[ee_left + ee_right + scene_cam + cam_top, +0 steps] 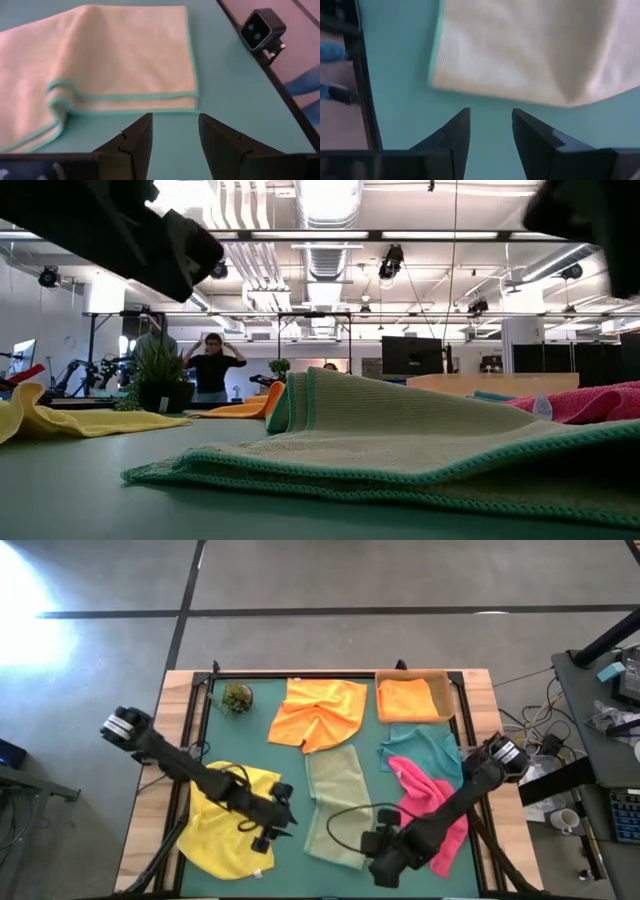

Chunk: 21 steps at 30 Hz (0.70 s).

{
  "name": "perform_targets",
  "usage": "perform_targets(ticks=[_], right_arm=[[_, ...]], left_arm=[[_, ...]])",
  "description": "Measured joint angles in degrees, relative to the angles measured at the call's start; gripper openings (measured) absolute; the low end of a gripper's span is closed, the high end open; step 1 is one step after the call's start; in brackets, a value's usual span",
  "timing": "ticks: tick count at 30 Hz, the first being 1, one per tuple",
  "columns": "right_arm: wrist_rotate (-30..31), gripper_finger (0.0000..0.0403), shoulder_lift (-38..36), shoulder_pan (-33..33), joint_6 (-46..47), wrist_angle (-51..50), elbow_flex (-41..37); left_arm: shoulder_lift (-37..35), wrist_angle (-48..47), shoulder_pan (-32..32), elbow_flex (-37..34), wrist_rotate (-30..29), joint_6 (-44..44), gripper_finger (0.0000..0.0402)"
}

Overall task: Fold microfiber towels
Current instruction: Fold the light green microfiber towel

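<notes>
Both grippers hang apart-fingered at the near end of the olive green towel, holding nothing.

The left gripper (268, 831) sits just beside the olive green towel (336, 805) on one long edge, its fingers (138, 141) spread with bare green table (295, 875) between them and the towel's teal-stitched folded edge just ahead. The right gripper (380, 850) is at the towel's other side, fingers (454, 135) likewise spread and empty, the towel's corner just beyond the tips. Behind the left gripper lies the yellow towel (228, 820); under the right arm lies the pink towel (432, 808), with the teal towel (425, 748) past it. Farther off are a loose orange towel (320, 712), a second orange towel (408, 698) in the tan tray (448, 692), and a plant ball (237, 697). No readable writing or label shows on any cloth.
</notes>
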Motion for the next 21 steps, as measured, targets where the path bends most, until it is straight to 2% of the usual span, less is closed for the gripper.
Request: perform_targets(ticks=[4, 9, 13, 17, 21], right_arm=[[1.5, 0.0137, 0.4, 2.2, -0.2, 3.1, -1.9], [6.0, 0.0137, 0.3, 3.7, -4.1, 14.5, -5.3], [7.1, 0.0137, 0.3, 3.7, -7.1, 23.1, -9.0], [9.5, 0.0137, 0.3, 3.6, -9.0, 26.7, -10.6], [8.9, 0.0137, 0.3, 3.7, -13.0, 30.6, -12.4]], left_arm=[[7.4, 0.3, -1.5, 5.9, 0.0, 0.1, 0.0144], [14.8, -0.5, -2.6, 11.6, 0.1, 0.0, 0.0144], [17.5, -0.3, -2.9, 14.6, 0.2, 0.5, 0.0144], [19.2, -1.4, -2.9, 15.4, -0.6, 0.5, 0.0144], [21.6, -1.8, -3.5, 15.9, -1.1, 0.2, 0.0144]])
